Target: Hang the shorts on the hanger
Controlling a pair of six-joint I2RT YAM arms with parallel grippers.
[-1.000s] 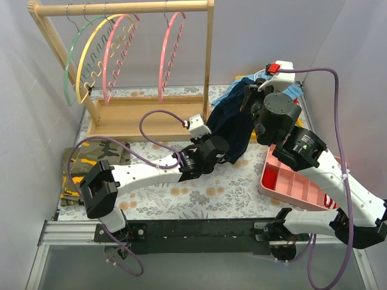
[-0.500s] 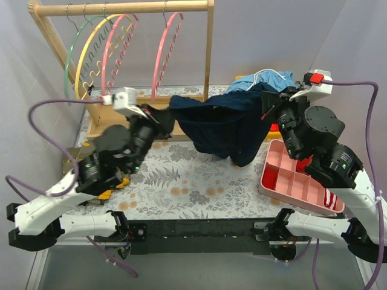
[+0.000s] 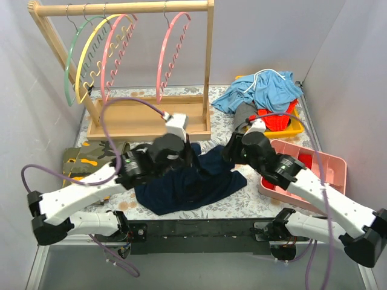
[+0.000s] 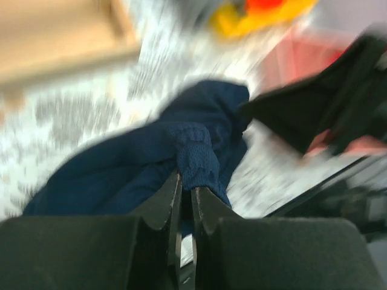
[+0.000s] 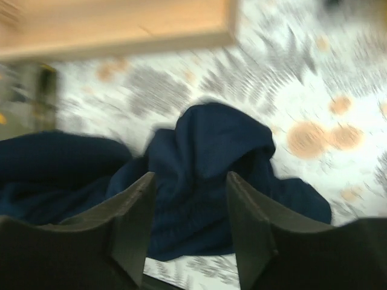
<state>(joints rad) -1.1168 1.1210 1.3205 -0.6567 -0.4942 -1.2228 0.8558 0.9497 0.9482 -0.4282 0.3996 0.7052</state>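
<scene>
The navy shorts point(image 3: 187, 184) lie crumpled, partly on the floral table in front of the rack. My left gripper point(image 3: 192, 158) holds up their left part. In the left wrist view it point(image 4: 186, 181) is shut on a fold of the shorts point(image 4: 121, 163). My right gripper point(image 3: 228, 154) hovers just over their right end. In the right wrist view it point(image 5: 190, 181) stands open above the shorts point(image 5: 211, 145), holding nothing. The pink hanger point(image 3: 163, 60) hangs on the wooden rail point(image 3: 121, 8), apart from a second pink one point(image 3: 109, 60).
Green point(image 3: 69, 66) and yellow point(image 3: 84, 57) hangers share the rail at the left. A camouflage cloth point(image 3: 91, 160) lies at the left edge. A light-blue garment point(image 3: 263, 87) sits on a yellow tray at the back right, and a pink divided tray point(image 3: 302, 175) at the right.
Both my arms came down from holding the shorts stretched in the air; the shorts now rest partly on the table. My right gripper opened and let go, while the left kept its hold.
</scene>
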